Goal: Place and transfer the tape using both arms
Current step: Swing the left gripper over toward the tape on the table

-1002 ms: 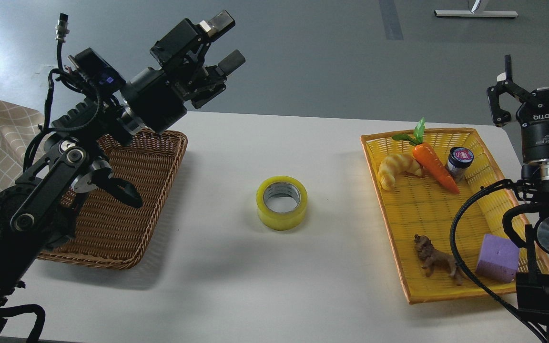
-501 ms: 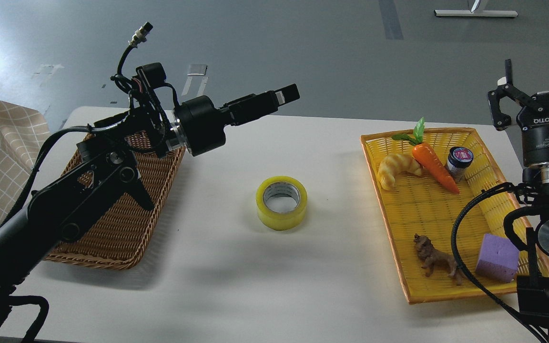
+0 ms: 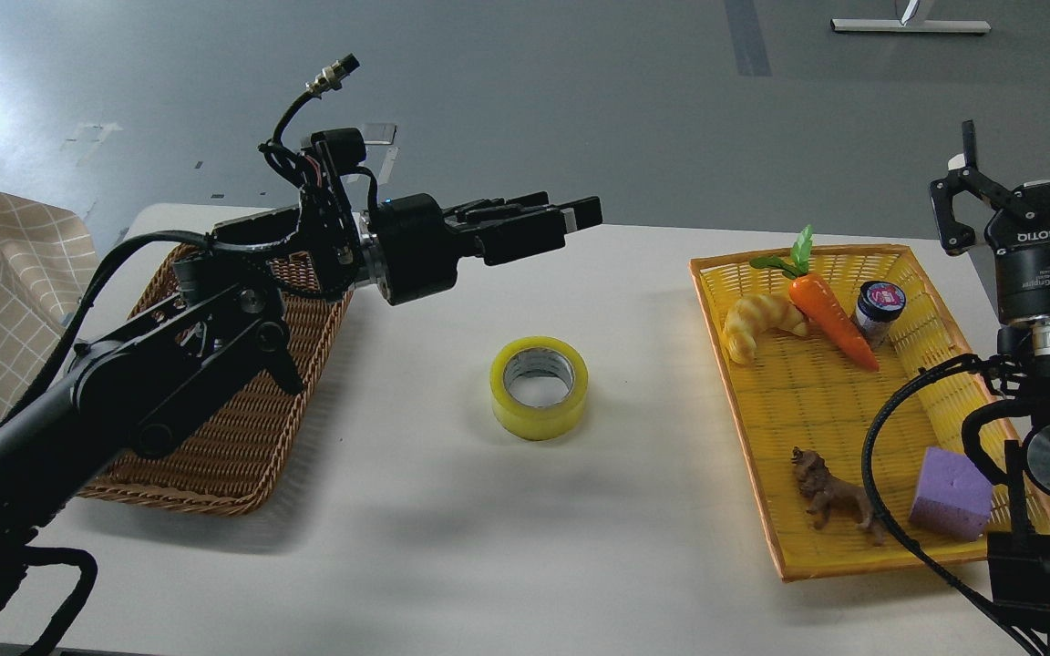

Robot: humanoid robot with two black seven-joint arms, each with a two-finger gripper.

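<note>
One glossy yellow tape [image 3: 539, 387] ring; woven brown basket [image 3: 242, 428].

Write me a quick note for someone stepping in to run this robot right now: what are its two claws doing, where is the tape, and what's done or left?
Left gripper: in the air above the table, pointing right, holding nothing; whether its fingers are open or shut is unclear from this angle.
Right gripper: raised at the far right edge, open, empty.
Tape: lying flat on the white table, midway between the brown wicker basket and the yellow tray, touched by neither gripper.
Done: the tape is out on the table.
Left: probably the left gripper picks it up and moves it toward the basket.
</note>
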